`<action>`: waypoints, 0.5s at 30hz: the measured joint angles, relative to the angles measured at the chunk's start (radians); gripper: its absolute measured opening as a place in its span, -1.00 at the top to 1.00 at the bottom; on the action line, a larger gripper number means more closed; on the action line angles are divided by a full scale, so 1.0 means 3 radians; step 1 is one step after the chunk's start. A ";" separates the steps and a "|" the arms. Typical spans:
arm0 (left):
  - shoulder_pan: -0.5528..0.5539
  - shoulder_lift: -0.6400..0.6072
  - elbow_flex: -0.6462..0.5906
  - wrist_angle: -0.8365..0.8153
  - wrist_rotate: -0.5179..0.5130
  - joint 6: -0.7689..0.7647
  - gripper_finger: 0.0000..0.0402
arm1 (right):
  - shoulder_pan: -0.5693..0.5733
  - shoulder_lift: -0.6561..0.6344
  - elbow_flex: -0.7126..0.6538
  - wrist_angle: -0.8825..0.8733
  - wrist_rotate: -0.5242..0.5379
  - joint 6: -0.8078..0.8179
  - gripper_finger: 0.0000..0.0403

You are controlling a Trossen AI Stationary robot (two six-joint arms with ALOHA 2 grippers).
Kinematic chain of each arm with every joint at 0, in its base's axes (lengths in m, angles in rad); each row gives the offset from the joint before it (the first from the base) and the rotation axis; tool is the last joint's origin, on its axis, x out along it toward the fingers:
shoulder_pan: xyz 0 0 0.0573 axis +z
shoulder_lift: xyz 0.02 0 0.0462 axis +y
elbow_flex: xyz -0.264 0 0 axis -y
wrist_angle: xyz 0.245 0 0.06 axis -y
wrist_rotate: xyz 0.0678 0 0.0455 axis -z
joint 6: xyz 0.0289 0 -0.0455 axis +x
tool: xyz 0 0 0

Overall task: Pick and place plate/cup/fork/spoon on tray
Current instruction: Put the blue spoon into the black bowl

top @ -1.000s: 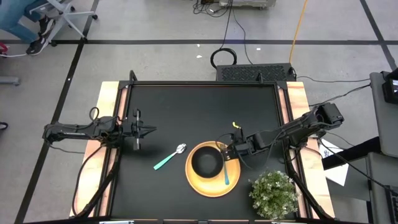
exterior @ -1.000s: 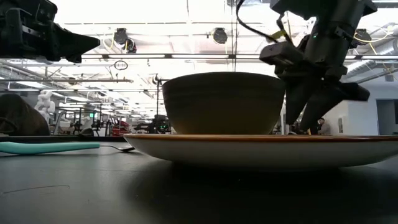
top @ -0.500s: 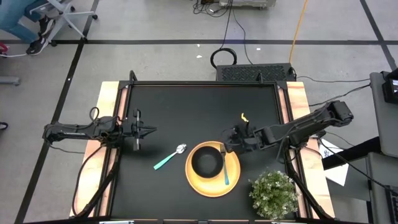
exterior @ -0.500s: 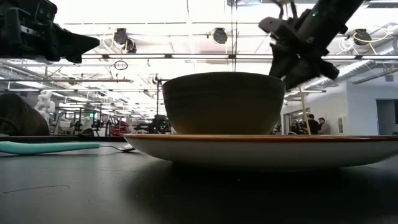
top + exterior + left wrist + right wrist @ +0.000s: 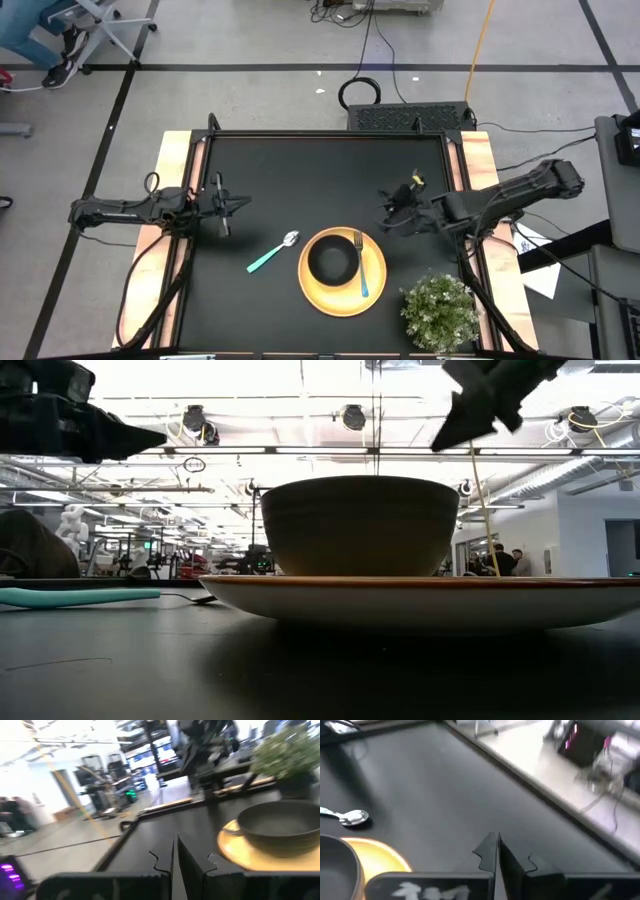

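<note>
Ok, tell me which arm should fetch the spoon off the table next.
Probably the left. The spoon lies left of the tray, nearer the left gripper. The right gripper would have to reach across the cup.

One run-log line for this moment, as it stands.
cup on tray | fork on tray | spoon on table | right gripper shut, empty, off tray | left gripper shut, empty, waiting
</note>
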 joint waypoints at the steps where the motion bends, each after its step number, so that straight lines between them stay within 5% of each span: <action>1: 0.0000 0.0000 0.0000 0.0000 -0.0060 0.0051 0.85 | 0.0000 -0.0073 0.0000 0.0028 0.0021 -0.0160 0.96; 8: 0.0001 0.0000 0.0000 0.0163 -0.0195 0.0509 0.85 | -0.0004 -0.0553 0.0000 0.0153 0.0067 -0.1268 0.99; 15: 0.0016 0.0000 0.0000 0.0317 -0.0509 0.0561 0.85 | -0.0025 -0.1004 -0.0365 0.0573 0.0070 -0.1632 1.00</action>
